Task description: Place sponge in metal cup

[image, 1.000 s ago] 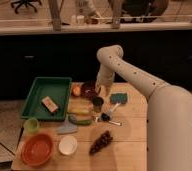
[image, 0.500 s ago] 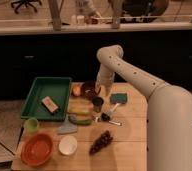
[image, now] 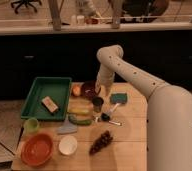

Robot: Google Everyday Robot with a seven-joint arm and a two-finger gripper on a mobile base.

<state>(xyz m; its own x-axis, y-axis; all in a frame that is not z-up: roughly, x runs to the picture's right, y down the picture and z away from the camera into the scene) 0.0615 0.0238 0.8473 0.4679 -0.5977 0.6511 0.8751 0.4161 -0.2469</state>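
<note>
The teal-green sponge (image: pixel 118 97) lies flat on the wooden table (image: pixel 131 132), right of centre near the far edge. The small dark grey metal cup (image: pixel 97 104) stands upright a little left and in front of the sponge. My white arm reaches down from the right. My gripper (image: pixel 103 90) hangs over the table between the dark maroon bowl (image: pixel 89 88) and the sponge, just behind the metal cup. It holds nothing that I can see.
A green tray (image: pixel 46 93) holding a small tan block (image: pixel 50 104) sits at the left. A light green plastic cup (image: pixel 31 125), orange bowl (image: pixel 36 149), white bowl (image: pixel 67 145), bunch of dark grapes, corn and banana (image: pixel 80 114), an orange (image: pixel 76 90) and small utensils (image: pixel 109 117) fill the table.
</note>
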